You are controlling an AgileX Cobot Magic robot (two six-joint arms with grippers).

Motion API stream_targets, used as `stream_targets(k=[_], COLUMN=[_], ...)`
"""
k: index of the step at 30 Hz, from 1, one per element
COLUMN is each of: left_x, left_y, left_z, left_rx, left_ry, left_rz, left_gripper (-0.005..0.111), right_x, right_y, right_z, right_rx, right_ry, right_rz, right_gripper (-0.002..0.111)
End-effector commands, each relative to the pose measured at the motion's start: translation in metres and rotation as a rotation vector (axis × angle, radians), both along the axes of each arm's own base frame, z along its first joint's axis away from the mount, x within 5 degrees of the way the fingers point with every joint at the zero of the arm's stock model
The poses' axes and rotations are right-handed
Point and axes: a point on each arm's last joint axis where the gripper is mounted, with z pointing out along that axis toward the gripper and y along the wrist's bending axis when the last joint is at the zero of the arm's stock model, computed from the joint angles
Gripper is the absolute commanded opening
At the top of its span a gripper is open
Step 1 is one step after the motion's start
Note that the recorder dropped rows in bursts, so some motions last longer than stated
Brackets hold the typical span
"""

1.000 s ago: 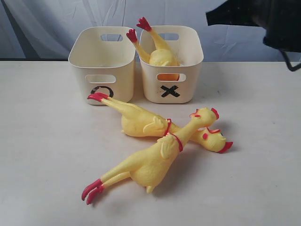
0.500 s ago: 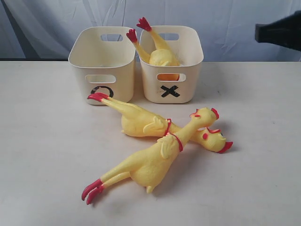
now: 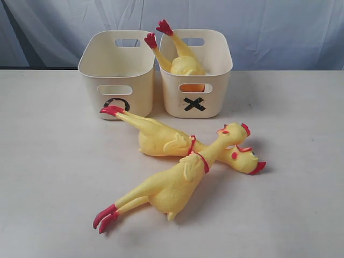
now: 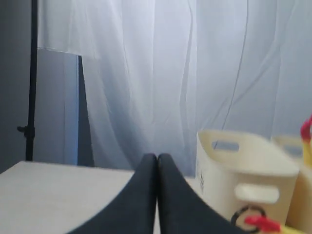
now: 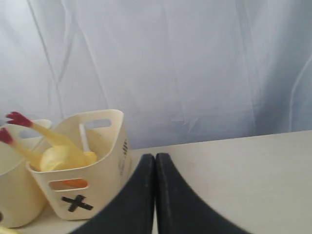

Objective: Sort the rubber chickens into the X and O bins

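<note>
Two cream-white bins stand side by side at the back of the table: the O bin (image 3: 117, 72) on the left and the X bin (image 3: 194, 72) on the right. One yellow rubber chicken (image 3: 180, 59) sits head down in the X bin, red feet poking over its rim. Two more chickens lie crossed on the table in front: the near one (image 3: 172, 185) rests over the neck of the far one (image 3: 158, 137), whose red feet touch the O mark. Neither arm shows in the exterior view. My left gripper (image 4: 157, 158) and right gripper (image 5: 155, 157) are both shut and empty, off to the sides of the bins.
A pale curtain hangs behind the table. In the left wrist view a dark pole (image 4: 32, 80) stands beyond the table's far edge, and the O bin (image 4: 243, 170) is off to one side. The right wrist view shows the X bin (image 5: 92, 180) beside bare tabletop.
The dark right arm at the upper right of the exterior view has withdrawn out of frame. The chickens and bins have not moved.
</note>
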Motion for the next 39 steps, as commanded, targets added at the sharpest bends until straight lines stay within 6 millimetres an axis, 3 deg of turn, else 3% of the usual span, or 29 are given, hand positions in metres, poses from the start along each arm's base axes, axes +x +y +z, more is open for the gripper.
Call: stream_targets(k=[1,4,8,13,18,22,28,33,39], left_x=[-0.007,-0.010,-0.009,-0.010,-0.014,0.003,0.045,0.080,0.108], left_y=[0.009,0.011,0.009,-0.003,-0.018,-0.036,-0.058,-0.063,-0.065], left_z=[0.020,0.026,0.025,0.040,0.072,0.089,0.094,0.098,0.101], left_rx=[-0.181,-0.355,-0.551,-0.500,-0.377,-0.260,-0.102,-0.171,-0.214], left_ry=[-0.255,-0.346,-0.329,-0.195,-0.256,-0.130,0.207,0.386,0.503], left_rz=[0.048,0.008,-0.075,-0.169,-0.332,-0.490,-0.704,-0.774,-0.796], left_gripper=[0.000,0.000,0.000,0.000,0.000,0.000,0.000,0.000,0.000], right_x=[-0.021,-0.032,-0.044,-0.054,-0.057,-0.057,-0.057,-0.057,-0.057], right_y=[-0.002,-0.007,-0.016,-0.025,-0.030,-0.030,-0.031,-0.031,-0.031], right_z=[-0.006,-0.010,-0.010,-0.007,-0.006,-0.006,-0.007,-0.007,-0.007], right_rx=[0.056,0.083,0.108,0.142,0.154,0.154,0.154,0.154,0.154], right_ry=[-0.085,-0.132,-0.192,-0.255,-0.271,-0.271,-0.269,-0.269,-0.269], right_rz=[0.130,0.164,0.154,0.140,0.111,0.110,0.103,0.103,0.103], right_gripper=[-0.001,-0.001,-0.001,-0.001,-0.001,-0.001,-0.001,-0.001,-0.001])
